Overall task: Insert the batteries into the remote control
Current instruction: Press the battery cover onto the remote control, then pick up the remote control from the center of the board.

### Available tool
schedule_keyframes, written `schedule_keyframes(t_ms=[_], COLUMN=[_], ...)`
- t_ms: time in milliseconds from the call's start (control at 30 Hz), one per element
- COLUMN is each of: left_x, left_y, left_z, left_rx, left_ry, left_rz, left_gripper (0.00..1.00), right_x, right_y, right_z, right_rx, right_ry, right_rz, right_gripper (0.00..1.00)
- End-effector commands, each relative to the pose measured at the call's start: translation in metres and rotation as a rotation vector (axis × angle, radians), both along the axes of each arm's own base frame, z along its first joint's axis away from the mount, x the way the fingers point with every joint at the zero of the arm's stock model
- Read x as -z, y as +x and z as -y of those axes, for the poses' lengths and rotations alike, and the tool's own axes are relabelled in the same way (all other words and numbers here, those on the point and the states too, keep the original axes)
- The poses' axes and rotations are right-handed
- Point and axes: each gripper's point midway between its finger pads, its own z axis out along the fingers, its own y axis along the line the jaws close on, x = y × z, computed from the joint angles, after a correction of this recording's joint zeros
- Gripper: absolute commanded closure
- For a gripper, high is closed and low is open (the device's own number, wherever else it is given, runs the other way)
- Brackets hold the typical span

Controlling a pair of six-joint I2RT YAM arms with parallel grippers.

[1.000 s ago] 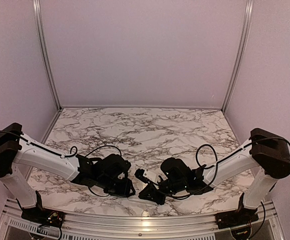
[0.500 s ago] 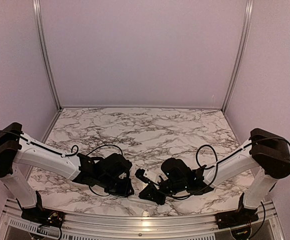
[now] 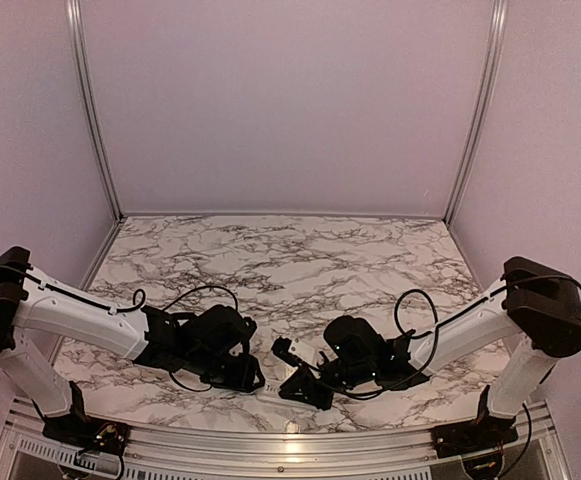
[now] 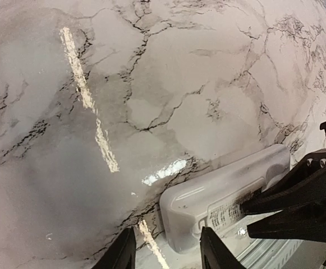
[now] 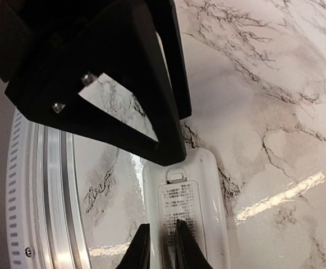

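Left arm (image 3: 80, 318) reached in low from the left of the remote control (image 4: 224, 193). Left gripper (image 4: 167, 252) sat at the remote's left end. Jaws partly open, one finger to either side of that end's corner. Strip of bare table showed between one finger and the casing. Other finger overlapped the casing's edge in the wrist view; contact could not be told. No firm hold seen.

Remote lay flat on the marble table (image 3: 290, 260), white back up. Printed label panel (image 5: 179, 210) faced the cameras. Small latch notch sat at the end toward the left gripper. Metal rail (image 5: 50, 196) of the table's near edge ran just beside one long side of the remote. From above, the remote was mostly hidden between the two black gripper bodies.

Right gripper (image 5: 160, 246) hung over the label panel, on the remote's right half. Fingers drawn almost together, only a thin slit left. Nothing showed in the slit but the white panel behind it. Whether the tips touched the panel could not be told. In this wrist view the left gripper's black triangular finger loomed over the remote's latch end.

Right arm (image 3: 470, 325) stretched in low from the right of the remote, its cable looping above it.
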Motion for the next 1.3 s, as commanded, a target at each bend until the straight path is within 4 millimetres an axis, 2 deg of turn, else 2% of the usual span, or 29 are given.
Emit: schedule_keyframes(t_ms=[0,33,100,133,167,200,333,467,533,600,700,867,900,1067,1267], left_x=[-0.031,-0.039,-0.057,-0.066,-0.075,-0.087,-0.119,-0.145,-0.149,-0.142,-0.121,-0.071,-0.061,-0.038,-0.016], left_y=[0.018,0.022,0.032,0.036,0.041,0.044,0.058,0.063,0.058,0.046,0.042,0.006,0.0,-0.015,-0.018], left_z=[-0.008,-0.011,-0.015,-0.018,-0.021,-0.022,-0.032,-0.029,-0.022,-0.009,0.006,0.03,0.032,0.038,0.041], left_rx=[-0.032,-0.04,-0.06,-0.069,-0.078,-0.082,-0.121,-0.053,0.058,0.233,0.416,0.792,0.859,1.047,1.16], left_ry=[-0.073,-0.086,-0.105,-0.11,-0.118,-0.14,-0.161,-0.214,-0.189,-0.147,-0.008,0.132,0.151,0.2,0.252], left_rz=[0.1,0.13,0.193,0.227,0.259,0.292,0.411,0.559,0.596,0.597,0.564,0.457,0.442,0.425,0.448], left_gripper=[0.54,0.51,0.38,0.28,0.13,0.02,0.01,0.01,0.01,0.01,0.01,0.03,0.05,0.13,0.22], right_x=[-0.009,-0.018,-0.039,-0.052,-0.064,-0.074,-0.111,-0.145,-0.161,-0.172,-0.189,-0.197,-0.195,-0.188,-0.185], right_y=[-0.006,-0.005,-0.002,0.0,0.001,0.003,0.015,0.034,0.041,0.051,0.056,0.057,0.057,0.05,0.046], right_z=[0.006,0.004,0.0,-0.001,-0.002,-0.002,0.008,0.031,0.046,0.063,0.084,0.112,0.115,0.123,0.126], right_rx=[-0.011,-0.012,-0.005,0.001,0.002,0.01,0.073,0.207,0.272,0.362,0.402,0.418,0.422,0.407,0.398], right_ry=[-0.01,0.008,0.051,0.076,0.099,0.118,0.172,0.228,0.263,0.279,0.342,0.389,0.381,0.378,0.388], right_rz=[0.001,0.012,0.039,0.056,0.073,0.091,0.178,0.285,0.328,0.363,0.357,0.33,0.329,0.305,0.294], right_gripper=[0.83,0.8,0.71,0.63,0.58,0.52,0.33,0.16,0.03,0.01,0.01,0.01,0.01,0.01,0.01])
